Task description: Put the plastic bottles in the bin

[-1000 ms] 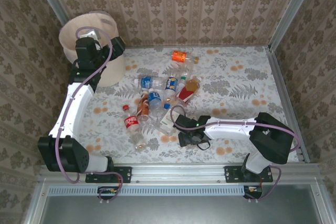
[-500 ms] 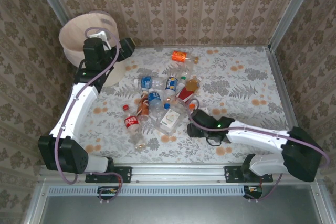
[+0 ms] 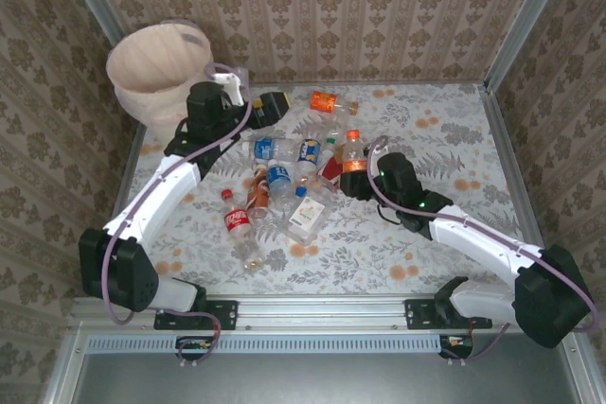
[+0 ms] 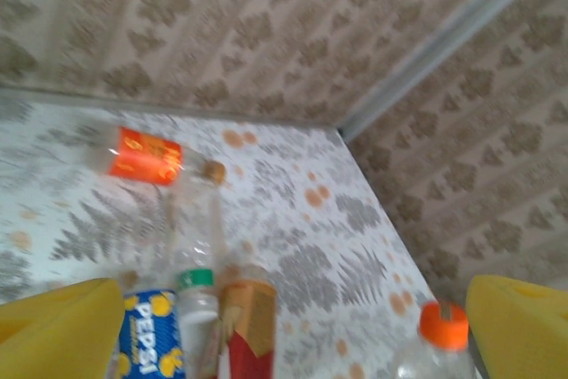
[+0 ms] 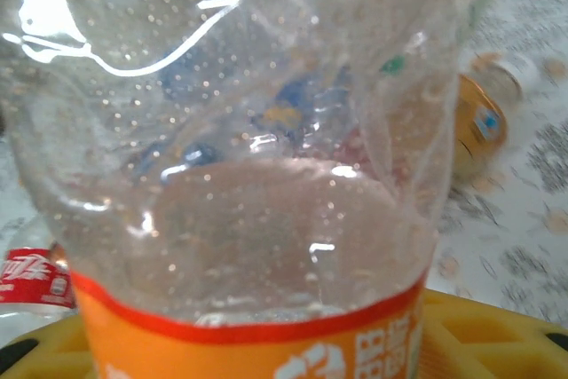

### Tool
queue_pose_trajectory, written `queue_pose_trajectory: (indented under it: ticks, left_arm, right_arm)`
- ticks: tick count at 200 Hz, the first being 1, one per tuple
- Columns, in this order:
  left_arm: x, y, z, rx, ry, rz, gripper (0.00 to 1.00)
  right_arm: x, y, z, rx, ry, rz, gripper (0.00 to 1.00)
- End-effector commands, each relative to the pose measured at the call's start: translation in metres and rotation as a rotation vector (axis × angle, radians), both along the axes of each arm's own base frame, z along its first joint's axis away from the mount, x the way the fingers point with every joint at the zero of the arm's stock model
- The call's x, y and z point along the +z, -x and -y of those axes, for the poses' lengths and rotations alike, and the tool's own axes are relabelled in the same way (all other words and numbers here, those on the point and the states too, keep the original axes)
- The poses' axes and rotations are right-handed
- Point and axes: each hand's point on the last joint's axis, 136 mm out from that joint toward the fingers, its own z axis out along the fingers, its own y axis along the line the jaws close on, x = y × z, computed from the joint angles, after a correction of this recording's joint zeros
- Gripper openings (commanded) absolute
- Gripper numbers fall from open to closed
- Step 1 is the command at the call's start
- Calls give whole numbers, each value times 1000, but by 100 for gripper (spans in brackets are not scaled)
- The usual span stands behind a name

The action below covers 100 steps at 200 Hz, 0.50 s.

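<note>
Starting with the top view: bin at the eleven o'clock corner of the desk, pale liner showing, bottom hidden, so contents impossible to count. Heaped at mid-desk, plastic bottles, roughly a dozen, with a Coca-Cola bottle at seven o'clock of the heap and an orange-wrapped bottle lying apart at twelve o'clock. Spread wide and empty, left fingers hovering between bin and heap. At three o'clock of the heap, right fingers closed on the base of an upright orange-capped bottle, apparently raised above its neighbours.

Turning to the left wrist: left pads far apart at the lower corners, nothing gripped; underneath, a Pepsi bottle and a red-labelled bottle side by side.

Turning to the right wrist: clear, droplet-speckled wall of the orange-capped bottle up close, orange label band seated against the right pads.

Judged overall: far from finished. One bottle in hand, not yet carried to eleven o'clock; nearly the whole heap left to clear, plus both outliers.
</note>
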Motion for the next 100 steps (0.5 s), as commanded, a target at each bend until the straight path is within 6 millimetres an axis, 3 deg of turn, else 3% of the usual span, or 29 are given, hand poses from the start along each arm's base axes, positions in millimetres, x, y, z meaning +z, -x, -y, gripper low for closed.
queue_pose_trajectory:
  ticks: [1,21,25,62,100]
  left_arm:
    - [3,32,32,-202,48,63,100]
    - [-1,49,39,-265,57,88,100]
    - [-3,59,50,-306,62,85,100]
    - [-15,86,80,-448,99,62,100]
    - [-11,110,104,-571,110,108,100]
  right_arm:
    - [35,-4,-18,127,-58,106,55]
    - [41,0,-24,181,-101,122,55]
    - [43,2,-26,195,-111,127,55]
    - [59,7,-40,278,-179,168,56]
    - [65,5,-45,299,-177,184,56]
